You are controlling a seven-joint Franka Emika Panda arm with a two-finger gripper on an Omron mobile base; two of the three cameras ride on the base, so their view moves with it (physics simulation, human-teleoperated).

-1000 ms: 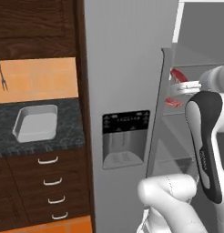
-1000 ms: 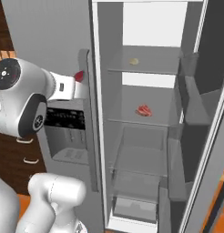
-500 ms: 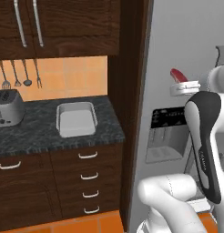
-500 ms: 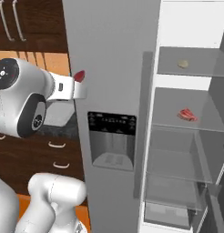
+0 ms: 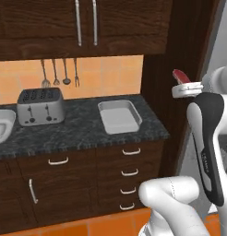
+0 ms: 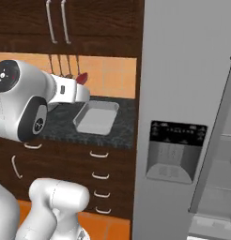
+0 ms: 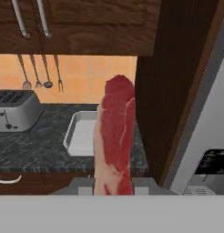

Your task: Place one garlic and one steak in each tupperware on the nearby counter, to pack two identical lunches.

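On the tabletop (image 5: 83, 133), black and speckled, beside a silver toaster (image 5: 40, 106): a rectangular tray-like tupperware (image 5: 119, 116), bare inside, no garlic and no steak in it yet. At the far left edge of the left base view, part of a second pale rounded tupperware (image 5: 2, 129), too cropped to tell whether anything sits in it. So, judged from this, packing barely begun: at best one piece of meat on its way, one garlic bulb and the other steak left to fetch, and nothing visibly delivered.

Up in the air, well apart from the tray and off to its fridge side: the steak (image 7: 114, 136), clamped between the fingers (image 7: 113, 184), standing on edge and rising straight out from the grip along the hand's line of sight. Fingers clenched tight on its lower end, pads mostly hidden behind the meat, only the red slab with its pale fat streak showing above them. Seen from the left base view as a small red tip (image 5: 181, 76) poking up past the white wrist, against the dark cabinet side. From the hand view, tray lying behind and below the meat, partly covered by it. Not yet over the tray; carry and lowering left to do.
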